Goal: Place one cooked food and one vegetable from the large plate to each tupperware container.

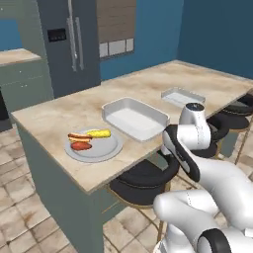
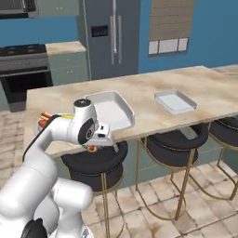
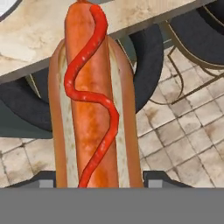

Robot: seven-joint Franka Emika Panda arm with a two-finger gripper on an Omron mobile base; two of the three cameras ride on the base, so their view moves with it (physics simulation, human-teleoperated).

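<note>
Tupperware containers: two, one larger [image 1: 135, 117] and one smaller [image 1: 182, 97]. Large plate [image 1: 94, 147]: one. Hot dogs: two, one on the plate [image 1: 79, 137], one held [image 3: 91, 100]. Corn cob [image 1: 98, 133]: one. Red item [image 1: 81, 146]: one. Stools visible: three [image 2: 172, 148]

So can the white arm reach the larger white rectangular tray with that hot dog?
Probably yes. Its fingers hold the ketchup-topped hot dog just off the front edge of the beige counter, near the larger white rectangular tray; nothing stands between.
</note>
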